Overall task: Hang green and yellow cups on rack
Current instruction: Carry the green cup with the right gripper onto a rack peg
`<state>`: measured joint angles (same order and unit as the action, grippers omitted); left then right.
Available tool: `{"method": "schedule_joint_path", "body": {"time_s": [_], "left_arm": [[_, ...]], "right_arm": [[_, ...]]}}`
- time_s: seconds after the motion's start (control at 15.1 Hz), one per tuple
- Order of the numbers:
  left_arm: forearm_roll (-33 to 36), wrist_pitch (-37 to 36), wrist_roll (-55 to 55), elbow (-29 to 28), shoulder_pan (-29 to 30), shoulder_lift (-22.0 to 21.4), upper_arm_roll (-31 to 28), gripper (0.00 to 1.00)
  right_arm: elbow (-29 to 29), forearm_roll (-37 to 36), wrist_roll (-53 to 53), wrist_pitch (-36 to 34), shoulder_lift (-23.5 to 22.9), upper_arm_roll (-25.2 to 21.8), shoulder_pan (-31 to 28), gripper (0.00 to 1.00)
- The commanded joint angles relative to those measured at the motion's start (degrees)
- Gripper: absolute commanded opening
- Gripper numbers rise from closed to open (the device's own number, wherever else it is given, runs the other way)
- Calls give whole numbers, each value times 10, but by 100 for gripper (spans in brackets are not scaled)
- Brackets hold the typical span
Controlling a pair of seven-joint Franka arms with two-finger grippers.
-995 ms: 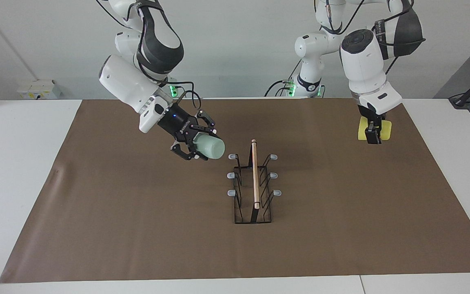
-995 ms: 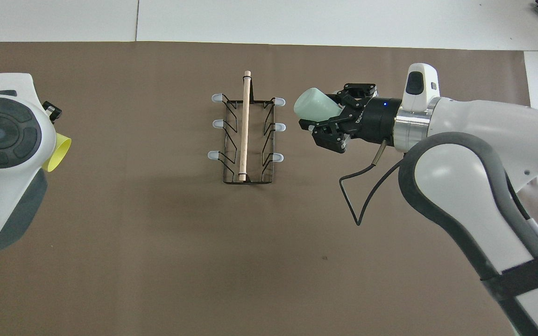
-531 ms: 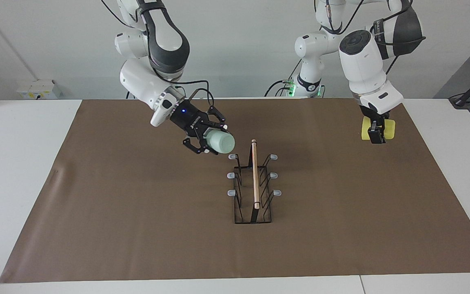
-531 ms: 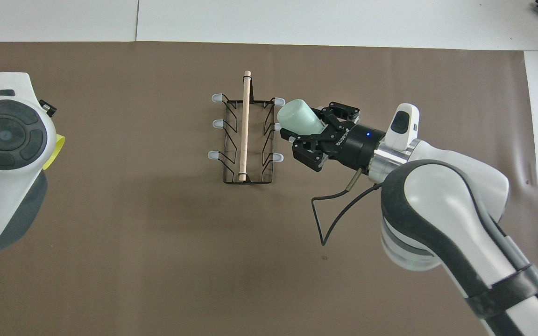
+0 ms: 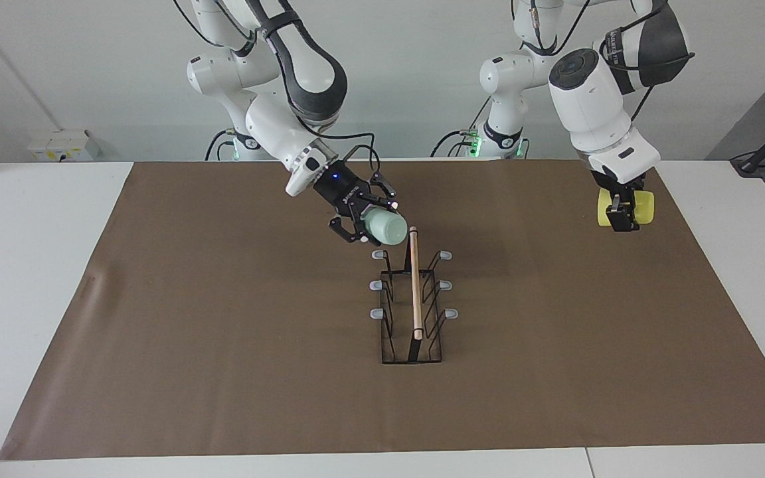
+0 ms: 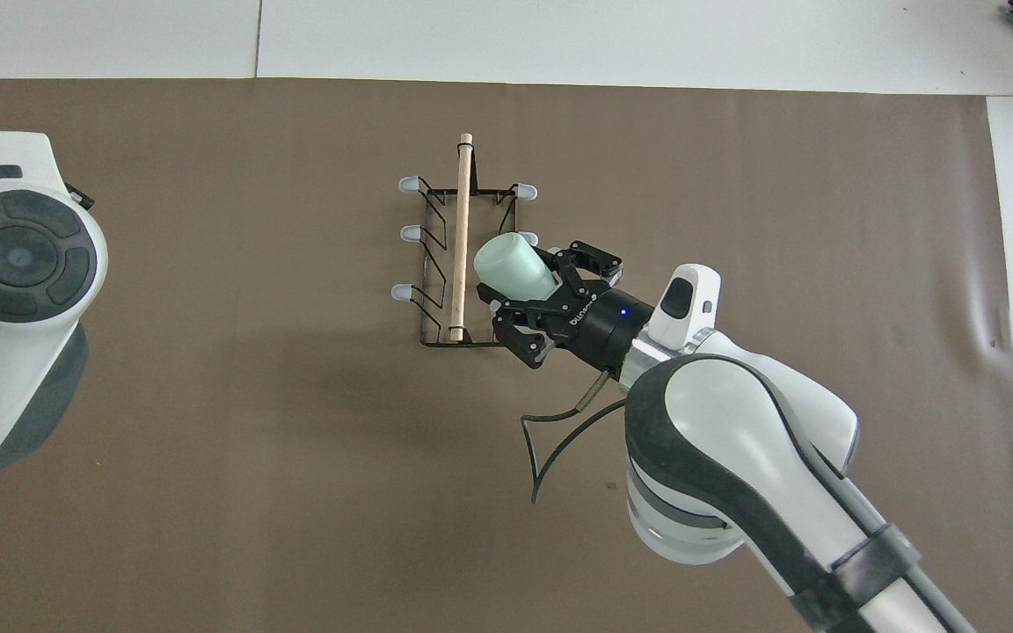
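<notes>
The black wire rack (image 5: 412, 312) with a wooden rod on top stands in the middle of the brown mat; it also shows in the overhead view (image 6: 461, 229). My right gripper (image 5: 370, 226) is shut on the pale green cup (image 5: 387, 228) and holds it tilted in the air. The cup is over the rack's end nearest the robots, on the right arm's side of the rod. In the overhead view the green cup (image 6: 513, 266) in my right gripper (image 6: 535, 283) covers prongs there. My left gripper (image 5: 622, 216) is shut on the yellow cup (image 5: 645, 207), raised over the mat's left-arm end. The yellow cup is hidden in the overhead view.
The brown mat (image 5: 223, 345) covers most of the white table (image 5: 24, 265). The prongs on the rack's left-arm side (image 5: 446, 284) carry nothing. A white socket box (image 5: 64, 145) sits at the wall past the right arm's end.
My right gripper has carried the green cup from beside the rack to over its right-arm side. My left gripper has shifted slightly toward the left arm's end with the yellow cup.
</notes>
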<state>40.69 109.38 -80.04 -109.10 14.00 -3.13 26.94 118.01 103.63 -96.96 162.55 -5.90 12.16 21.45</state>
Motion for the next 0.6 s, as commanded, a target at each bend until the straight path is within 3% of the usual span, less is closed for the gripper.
{"method": "schedule_joint_path", "body": {"time_s": [0.0, 0.53], "left_arm": [[15, -18, -10, 6, -6, 5, 0, 0], [19, -20, -13, 2, -11, 5, 1, 0]], "right_arm": [[-35, 67, -74, 23, -38, 2, 11, 0], [-67, 92, -104, 36, -75, 2, 25, 0]]}}
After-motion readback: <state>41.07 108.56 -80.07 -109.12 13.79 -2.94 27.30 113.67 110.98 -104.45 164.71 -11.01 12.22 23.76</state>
